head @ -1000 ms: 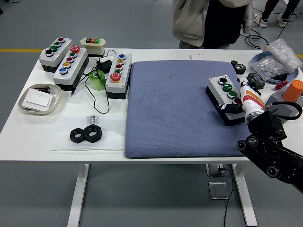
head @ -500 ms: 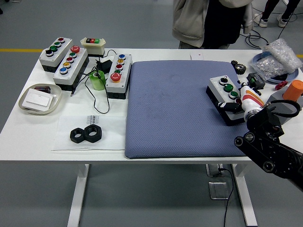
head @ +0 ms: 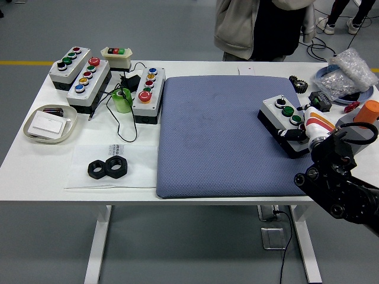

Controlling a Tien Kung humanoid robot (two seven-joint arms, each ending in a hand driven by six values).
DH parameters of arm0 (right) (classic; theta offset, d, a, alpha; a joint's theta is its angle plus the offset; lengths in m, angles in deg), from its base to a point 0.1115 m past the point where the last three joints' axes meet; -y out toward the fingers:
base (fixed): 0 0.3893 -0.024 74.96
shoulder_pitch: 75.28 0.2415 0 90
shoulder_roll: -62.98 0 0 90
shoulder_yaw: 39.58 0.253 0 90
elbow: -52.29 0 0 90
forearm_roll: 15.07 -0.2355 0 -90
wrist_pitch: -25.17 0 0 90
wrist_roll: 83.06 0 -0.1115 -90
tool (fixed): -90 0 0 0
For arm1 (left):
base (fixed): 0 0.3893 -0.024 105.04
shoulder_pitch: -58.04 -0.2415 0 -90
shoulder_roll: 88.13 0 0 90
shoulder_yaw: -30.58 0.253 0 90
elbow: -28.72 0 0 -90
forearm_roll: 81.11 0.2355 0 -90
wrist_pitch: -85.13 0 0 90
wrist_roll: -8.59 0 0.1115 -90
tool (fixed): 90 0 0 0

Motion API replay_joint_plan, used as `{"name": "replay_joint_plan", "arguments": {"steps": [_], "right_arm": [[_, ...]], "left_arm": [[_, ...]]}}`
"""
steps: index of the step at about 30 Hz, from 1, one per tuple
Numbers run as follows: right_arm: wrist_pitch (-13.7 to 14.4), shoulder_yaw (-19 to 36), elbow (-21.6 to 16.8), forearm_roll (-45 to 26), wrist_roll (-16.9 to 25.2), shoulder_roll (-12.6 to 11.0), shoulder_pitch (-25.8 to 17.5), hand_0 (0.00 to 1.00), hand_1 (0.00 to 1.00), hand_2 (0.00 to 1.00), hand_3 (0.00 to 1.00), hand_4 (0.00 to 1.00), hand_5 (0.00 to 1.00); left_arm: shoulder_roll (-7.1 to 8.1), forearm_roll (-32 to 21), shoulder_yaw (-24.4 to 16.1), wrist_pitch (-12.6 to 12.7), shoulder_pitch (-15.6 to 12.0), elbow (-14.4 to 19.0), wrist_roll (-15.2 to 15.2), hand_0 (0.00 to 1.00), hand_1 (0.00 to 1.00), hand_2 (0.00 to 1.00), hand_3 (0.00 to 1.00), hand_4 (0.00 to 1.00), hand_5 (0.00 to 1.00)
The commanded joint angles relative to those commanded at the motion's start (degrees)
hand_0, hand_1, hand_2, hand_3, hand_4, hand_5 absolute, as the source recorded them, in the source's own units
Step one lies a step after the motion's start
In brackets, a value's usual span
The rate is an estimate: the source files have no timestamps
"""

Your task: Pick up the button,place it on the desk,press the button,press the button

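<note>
A grey button box (head: 283, 121) with a black switch, two green buttons and a red one lies on the right part of the blue mat (head: 225, 133). My right hand (head: 299, 133) comes in from the lower right and its fingers are closed around the box's near end, by the red button. My left arm does not show.
Several other button boxes (head: 89, 81) stand at the back left, with a green tape roll (head: 122, 100), a dish (head: 50, 124) and two black nuts (head: 109, 168). An orange cup (head: 368, 112) and a plastic bag (head: 349, 74) sit at the right. A person (head: 266, 26) stands at the far side.
My right hand and the button box have shifted slightly to the right on the mat. Nothing else has moved.
</note>
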Motion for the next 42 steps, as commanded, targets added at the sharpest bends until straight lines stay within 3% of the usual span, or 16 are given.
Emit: {"name": "replay_joint_plan", "arguments": {"steps": [2,3,10,16,24,27,38,39,42], "right_arm": [[-0.15,-0.31,-0.18,0.12,0.25,-0.24,0.05,0.357,0.354,0.464,0.696,0.851,0.055],[-0.41,-1.04,-0.84,0.11,1.1,-0.83,0.13,0.289,0.266,0.413,0.582,0.822,0.025],[0.01,-4.83,-4.29,-0.15,7.41,-3.91,0.57,0.273,0.247,0.4,0.548,0.799,0.002],[0.35,-7.73,-8.88,-2.39,18.06,-7.12,0.71,0.261,0.237,0.394,0.538,0.79,0.002],[-6.13,-12.87,-14.71,-1.52,36.08,-11.23,2.33,0.256,0.231,0.387,0.537,0.792,0.002],[-6.86,-15.16,-15.89,-0.06,40.48,-12.07,3.07,0.254,0.229,0.388,0.538,0.796,0.002],[-10.55,-17.84,-14.11,7.11,41.07,-11.23,4.48,0.262,0.241,0.394,0.557,0.824,0.009],[-11.34,-17.67,-13.91,7.71,40.86,-11.17,4.48,0.376,0.391,0.476,0.776,0.936,0.127],[-13.62,-17.1,-13.72,8.86,40.73,-11.13,4.38,0.376,0.391,0.476,0.776,0.936,0.127]], "left_arm": [[0.0,-0.06,0.03,0.01,0.0,-0.01,0.03,0.772,0.802,0.883,0.801,0.567,0.998],[0.02,-0.23,0.16,0.03,0.04,0.0,0.09,0.772,0.803,0.883,0.801,0.566,0.998],[0.04,-0.39,0.28,0.06,0.09,-0.03,0.15,0.772,0.802,0.884,0.802,0.565,0.998],[0.0,-0.06,0.02,0.02,0.0,-0.11,0.05,0.772,0.803,0.884,0.802,0.563,0.998],[-0.08,0.86,-0.62,0.02,-0.27,-0.19,-0.3,0.772,0.803,0.885,0.802,0.564,0.998],[-0.07,0.9,-0.66,0.01,-0.31,-0.19,-0.3,0.773,0.804,0.885,0.803,0.565,0.998],[-0.05,0.83,-0.53,0.04,-0.3,-0.16,-0.2,0.773,0.803,0.885,0.803,0.564,0.998],[-0.05,0.77,-0.5,0.05,-0.28,-0.15,-0.18,0.773,0.803,0.885,0.804,0.563,0.998],[-0.03,0.77,-0.49,0.05,-0.23,-0.13,-0.2,0.773,0.803,0.885,0.804,0.563,0.998]]}}
